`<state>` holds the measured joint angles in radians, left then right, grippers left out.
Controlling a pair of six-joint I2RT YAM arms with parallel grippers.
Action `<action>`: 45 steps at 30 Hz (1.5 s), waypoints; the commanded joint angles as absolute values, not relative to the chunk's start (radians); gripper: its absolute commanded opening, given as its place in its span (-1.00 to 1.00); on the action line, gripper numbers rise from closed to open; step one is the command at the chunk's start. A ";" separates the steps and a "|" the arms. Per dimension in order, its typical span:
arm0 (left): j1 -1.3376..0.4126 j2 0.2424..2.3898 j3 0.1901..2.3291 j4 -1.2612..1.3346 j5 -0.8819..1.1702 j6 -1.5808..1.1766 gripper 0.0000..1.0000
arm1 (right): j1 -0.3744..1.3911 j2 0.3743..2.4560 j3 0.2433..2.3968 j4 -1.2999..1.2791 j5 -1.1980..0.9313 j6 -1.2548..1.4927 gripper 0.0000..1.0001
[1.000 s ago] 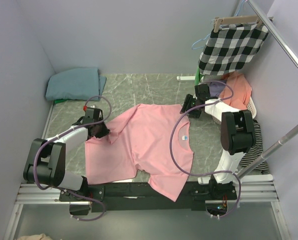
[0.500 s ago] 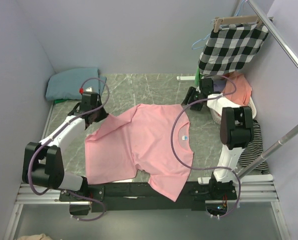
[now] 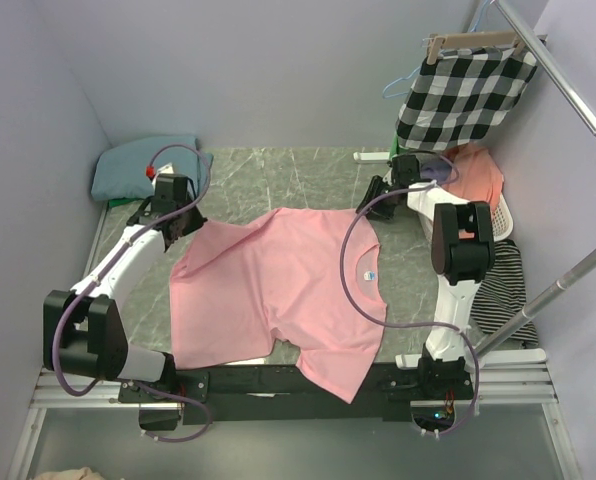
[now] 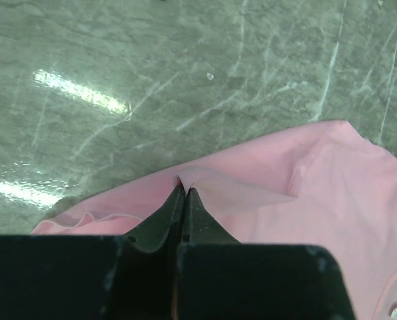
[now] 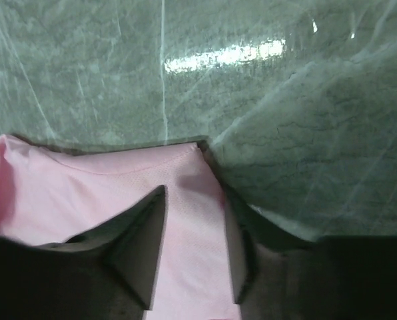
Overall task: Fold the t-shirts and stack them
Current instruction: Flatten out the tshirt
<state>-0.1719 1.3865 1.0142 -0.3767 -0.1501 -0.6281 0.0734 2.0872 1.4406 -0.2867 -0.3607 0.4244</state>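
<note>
In basket [image 3: 506, 212], cloth [image 3: 478, 178]; pink t-shirt [image 3: 278, 290] outside

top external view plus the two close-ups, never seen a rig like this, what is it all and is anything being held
These are two robot arms bolted at the near edge of a marble-patterned table. The wide picture looks down from above, with the left arm on the left and the right arm on the right. The two close-ups come from a camera on each wrist, looking past that arm's dark fingers. A pink t-shirt lies spread out, and a teal t-shirt sits folded in the far left corner. The left fingers are shut, pinching a fold at the pink shirt's edge. The right fingers are apart over another edge of it, gripping nothing that I can see.
</note>
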 commanded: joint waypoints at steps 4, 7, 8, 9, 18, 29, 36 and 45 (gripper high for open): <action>-0.141 1.384 1.072 -0.373 -0.183 -0.603 -0.95 | 0.097 2.180 1.580 -0.420 -0.429 0.359 -0.56; -0.130 1.394 1.080 -0.361 -0.183 -0.601 -0.94 | 0.100 2.168 1.559 -0.377 -0.449 0.367 -1.00; -0.124 1.405 1.086 -0.356 -0.181 -0.600 -0.95 | 0.097 2.161 1.554 -0.367 -0.462 0.365 -1.00; -0.120 1.413 1.092 -0.353 -0.184 -0.598 -0.95 | 0.098 2.145 1.551 -0.345 -0.465 0.368 -1.00; -0.075 1.515 1.258 -0.383 -0.267 -0.558 -0.95 | 0.098 1.889 1.531 -0.333 -0.405 0.345 -1.00; -0.011 1.667 1.351 -0.353 -0.241 -0.571 -0.95 | 0.098 1.833 1.673 -0.489 -0.322 0.284 -1.00; -0.014 1.646 1.283 -0.308 -0.213 -0.592 -0.95 | 0.146 1.852 1.645 -0.522 -0.342 0.259 -1.00; -0.043 1.450 1.078 -0.271 -0.129 -0.627 -0.89 | 0.251 1.672 1.373 -0.480 -0.306 0.279 -0.99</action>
